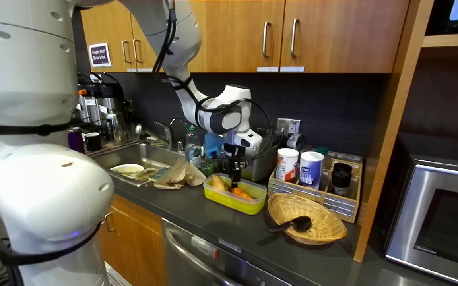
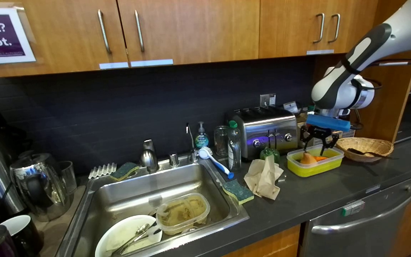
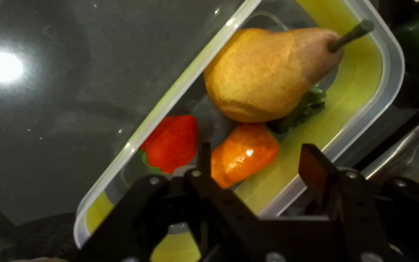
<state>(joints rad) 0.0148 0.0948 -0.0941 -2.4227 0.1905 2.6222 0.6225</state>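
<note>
- We see the gripper point(image 3: 256, 156) with its jaws parted, nothing clamped between the two fingers point(image 3: 315, 167).
- In the wrist view, a glossy orange item point(image 3: 244, 153) shows in the gap between the fingertips; whether a finger touches it, we cannot tell.
- Just beside it we find a red strawberry point(image 3: 171, 143), near a long wall of the yellow container point(image 1: 233, 202).
- A pear point(image 3: 264, 74) lies on its side next to the orange item, its stem end toward a corner, partly covering a green leafy piece point(image 3: 306, 107).
- All four lie in the container, which stands on the dark counter point(image 1: 197, 210).
- Around it, in both exterior views, a wicker basket point(image 1: 324, 219) holds a black ladle point(image 1: 301, 223), with crumpled brown paper point(image 2: 264, 176) opposite.
- Behind the container stands a steel toaster point(image 2: 269, 130), with a green pepper point(image 2: 270, 154) before it.
</note>
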